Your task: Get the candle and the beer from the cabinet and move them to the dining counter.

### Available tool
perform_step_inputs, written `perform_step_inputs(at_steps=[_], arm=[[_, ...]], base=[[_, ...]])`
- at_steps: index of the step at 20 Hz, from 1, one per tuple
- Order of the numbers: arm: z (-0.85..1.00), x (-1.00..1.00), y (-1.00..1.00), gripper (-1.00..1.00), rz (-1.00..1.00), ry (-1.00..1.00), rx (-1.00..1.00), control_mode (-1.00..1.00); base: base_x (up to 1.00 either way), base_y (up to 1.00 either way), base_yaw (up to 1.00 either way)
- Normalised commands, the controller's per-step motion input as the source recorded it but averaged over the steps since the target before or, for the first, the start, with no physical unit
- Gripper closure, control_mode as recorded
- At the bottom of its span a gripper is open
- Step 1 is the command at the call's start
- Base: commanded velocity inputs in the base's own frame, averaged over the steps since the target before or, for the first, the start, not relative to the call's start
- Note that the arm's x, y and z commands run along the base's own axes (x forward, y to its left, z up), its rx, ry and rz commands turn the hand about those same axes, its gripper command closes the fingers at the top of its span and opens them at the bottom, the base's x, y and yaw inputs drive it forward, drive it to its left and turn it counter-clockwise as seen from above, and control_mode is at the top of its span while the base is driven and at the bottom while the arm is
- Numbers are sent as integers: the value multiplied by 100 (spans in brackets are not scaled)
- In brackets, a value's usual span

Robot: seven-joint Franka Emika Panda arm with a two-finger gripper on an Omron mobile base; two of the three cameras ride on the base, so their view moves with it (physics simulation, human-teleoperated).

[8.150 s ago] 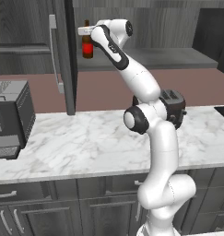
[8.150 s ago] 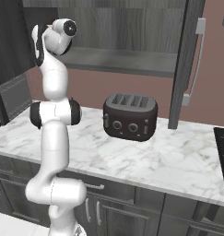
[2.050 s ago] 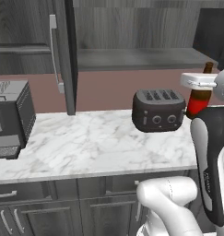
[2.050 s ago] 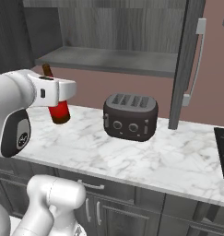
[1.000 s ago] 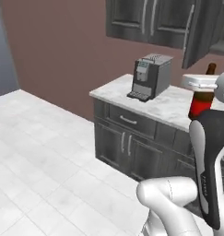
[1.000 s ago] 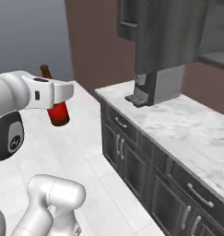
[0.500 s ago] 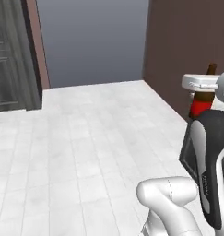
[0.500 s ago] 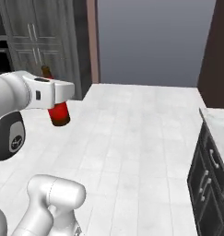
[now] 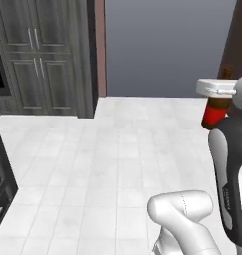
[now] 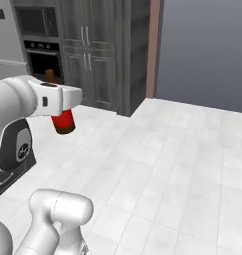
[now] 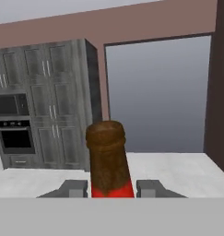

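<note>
The floor [image 9: 92, 164] is laid in large pale white tiles with faint grey joints, and it runs bare across the open middle of the room. At its far side stands a tall dark grey wood-grain pantry unit [image 9: 45, 55] with paired doors and short vertical silver handles. Beside it, in the right base view, a built-in black oven [image 10: 43, 62] sits under a microwave [image 10: 35, 21]. A reddish-brown wall strip [image 9: 99, 47] edges the unit, and next to that opens a wide flat blue-grey wall panel [image 9: 162, 47]. A dark lower cabinet [image 9: 2, 179] juts in at the left edge of the left base view.

The gripper [image 10: 62, 102] is held up in the air over the tiles, its two fingers closed narrowly on the beer [image 10: 62, 122], which hangs upright below the white hand. In the hand view the brown neck of the bottle rises between the two dark finger tips [image 11: 74, 188], with the red label just showing at their level.

The red label carries no writing that can be read; it is too small and plain to tell a brand.
</note>
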Motion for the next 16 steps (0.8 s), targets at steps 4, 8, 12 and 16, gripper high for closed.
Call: perform_step_inputs(at_steps=[4,8,12,16], arm=[[0,0,0,100,0,0,0,100],[0,0,0,100,0,0,0,100],[0,0,0,100,0,0,0,100],[0,0,0,100,0,0,0,100]], base=[[100,0,14],[100,0,9],[100,0,14],[100,0,25]])
